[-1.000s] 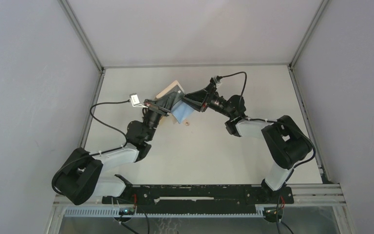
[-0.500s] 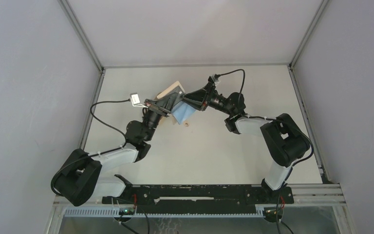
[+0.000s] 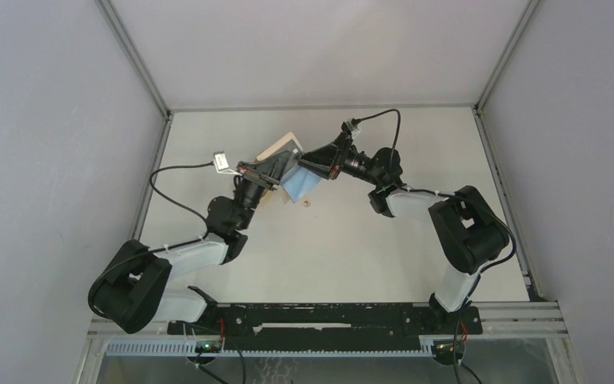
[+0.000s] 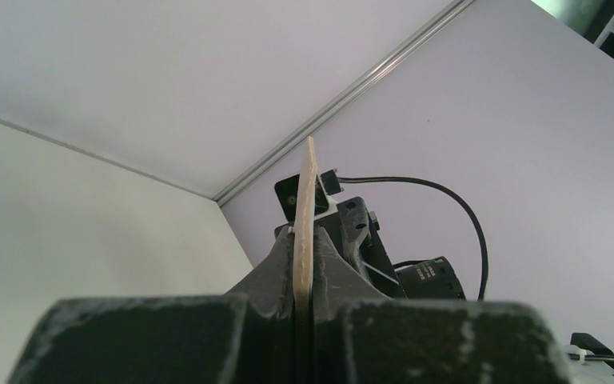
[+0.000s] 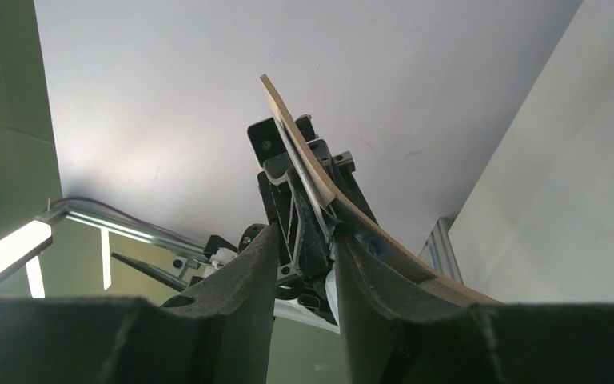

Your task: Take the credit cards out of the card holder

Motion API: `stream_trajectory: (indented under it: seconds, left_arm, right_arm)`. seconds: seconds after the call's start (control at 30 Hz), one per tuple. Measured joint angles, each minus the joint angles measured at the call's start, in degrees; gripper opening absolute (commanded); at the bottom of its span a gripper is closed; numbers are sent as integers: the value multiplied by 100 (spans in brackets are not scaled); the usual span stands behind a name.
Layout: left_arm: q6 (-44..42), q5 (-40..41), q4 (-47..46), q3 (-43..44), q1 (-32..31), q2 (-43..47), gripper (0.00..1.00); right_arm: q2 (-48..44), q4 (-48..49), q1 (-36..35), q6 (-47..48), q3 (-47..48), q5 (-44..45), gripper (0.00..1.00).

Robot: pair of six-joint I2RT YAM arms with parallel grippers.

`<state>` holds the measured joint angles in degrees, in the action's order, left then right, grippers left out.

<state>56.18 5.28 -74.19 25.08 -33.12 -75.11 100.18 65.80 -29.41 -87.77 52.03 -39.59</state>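
Edging only slightly over the past second, the right arm's wrist has drawn a little toward the far wall. The flat tan rectangular card holder (image 3: 278, 147) and the thin light blue credit cards (image 3: 304, 184) remain raised above the white bench (image 3: 384, 264), between the two arms. The left gripper (image 3: 280, 167) is clamped tight on the holder, which the left wrist camera shows edge-on and upright between its closed fingers (image 4: 272, 276). The cards jut from the holder's near end, toward the robot. The right gripper (image 3: 304, 162) meets them from the right. Its own camera shows its fingers (image 5: 244, 268) a narrow way apart, with the bowed tan holder and the left gripper beyond them and a sliver of blue against the right-hand finger. Whether those fingers actually pinch the cards cannot be told from any view.
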Motion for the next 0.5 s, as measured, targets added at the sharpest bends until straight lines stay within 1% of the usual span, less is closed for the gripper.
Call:
stream_trajectory:
  seconds: [0.07, 0.17, 0.2, 0.43, 0.5]
  left_arm:
    - [4, -26, 37, 11, 17, 0, 9]
    - [39, -76, 81, 13, 46, 9, 17]
    - [39, -101, 105, 13, 59, 17, 18]
    - [55, -603, 389, 55, 136, 39, 18]
    - [87, -767, 466, 122, 177, 37, 16]
  right_arm:
    - [-9, -2, 2, 63, 0, -2, 38]
    - [-20, -9, 4, 186, 0, -15, 37]
    - [-22, -9, 4, 229, 0, -13, 37]
    - [-98, 11, 20, 450, 0, 140, 36]
    - [-98, 39, 20, 481, 0, 173, 37]
